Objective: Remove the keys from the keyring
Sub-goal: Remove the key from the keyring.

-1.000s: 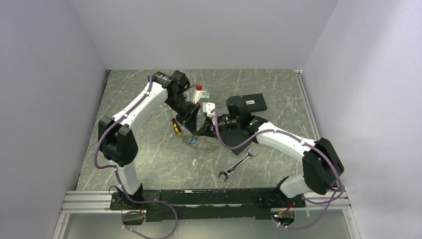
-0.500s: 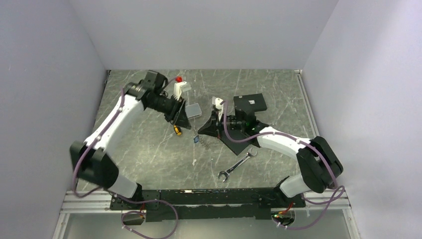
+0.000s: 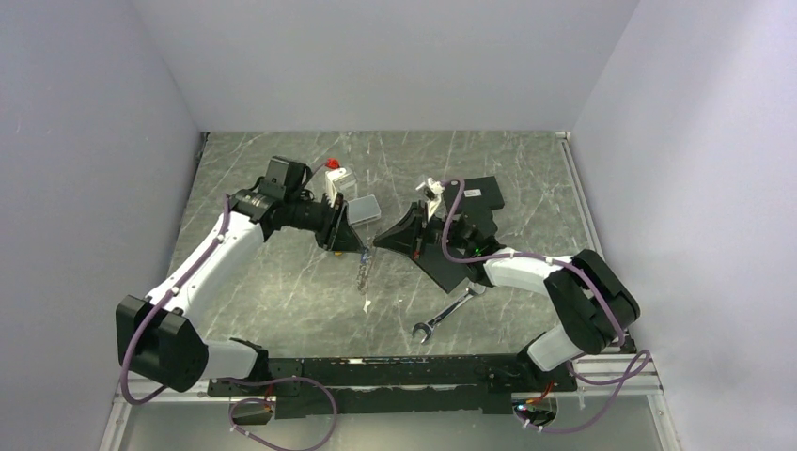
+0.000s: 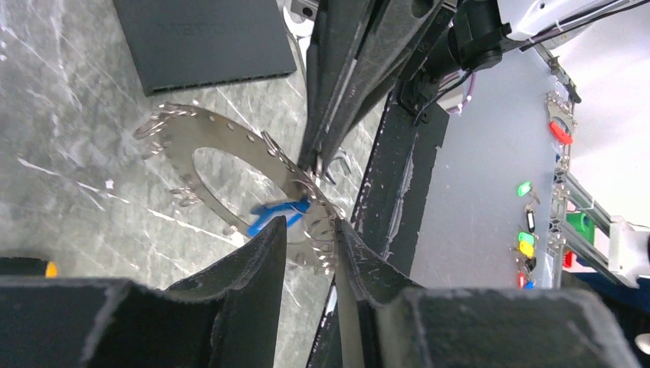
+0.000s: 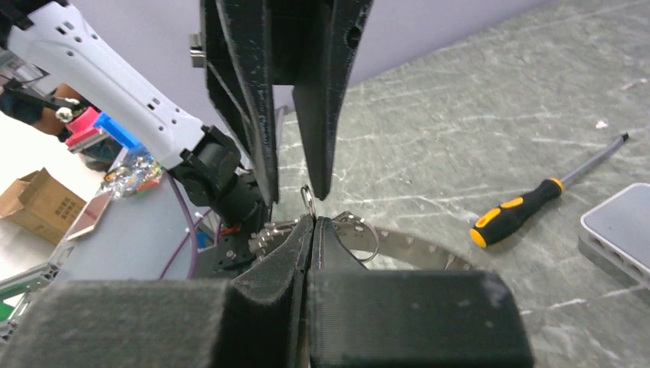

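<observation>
The keyring [image 4: 181,142] is a flat grey metal ring with small loops [image 4: 157,126] along its rim and one blue-tagged piece [image 4: 277,215]. It hangs on edge above the table [image 3: 363,271]. My right gripper [image 5: 313,222] is shut on a small loop at its rim, and the band [image 5: 418,249] curves away behind the fingers. My left gripper [image 4: 310,239] faces it from the left. Its fingers [image 4: 260,264] stand apart around the rim next to the blue tag. In the top view the two grippers meet tip to tip, left [image 3: 360,246] and right [image 3: 378,242].
A silver wrench [image 3: 449,310] lies front right of the grippers. A black flat rectangle [image 4: 201,42] lies behind the right arm. A yellow-and-black screwdriver [image 5: 529,211] and a grey box [image 3: 363,209] lie near the left gripper. Walls enclose the table on three sides.
My left gripper opened, swung away left, then came back to the keyring's rim. My right gripper raised the keyring a little.
</observation>
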`<act>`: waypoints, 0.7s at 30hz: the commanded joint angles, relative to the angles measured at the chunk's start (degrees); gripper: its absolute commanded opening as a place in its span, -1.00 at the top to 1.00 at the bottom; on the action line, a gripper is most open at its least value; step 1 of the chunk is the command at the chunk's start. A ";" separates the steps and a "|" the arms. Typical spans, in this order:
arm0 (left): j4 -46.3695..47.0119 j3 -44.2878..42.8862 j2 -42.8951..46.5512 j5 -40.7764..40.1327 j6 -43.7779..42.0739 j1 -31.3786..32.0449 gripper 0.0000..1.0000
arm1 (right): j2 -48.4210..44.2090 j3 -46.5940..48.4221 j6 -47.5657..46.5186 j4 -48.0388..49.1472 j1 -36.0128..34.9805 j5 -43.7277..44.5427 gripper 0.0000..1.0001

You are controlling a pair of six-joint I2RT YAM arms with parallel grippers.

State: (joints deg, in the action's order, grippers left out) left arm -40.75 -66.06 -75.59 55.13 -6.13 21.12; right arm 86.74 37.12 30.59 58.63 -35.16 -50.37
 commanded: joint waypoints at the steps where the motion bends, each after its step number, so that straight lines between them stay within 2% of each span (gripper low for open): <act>1: 4.53 -1.48 1.66 1.56 0.69 -0.44 0.34 | 0.23 -0.07 5.11 11.79 0.18 -1.99 1.00; 21: 7.23 -1.60 1.39 8.82 2.81 -0.77 0.42 | 1.13 0.00 5.79 12.86 -0.28 -3.07 1.00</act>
State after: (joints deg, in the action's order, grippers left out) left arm -34.61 -66.13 -75.35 59.99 -3.95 20.58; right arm 87.77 36.88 35.62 66.46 -35.51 -53.23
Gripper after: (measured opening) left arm 0.284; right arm 0.010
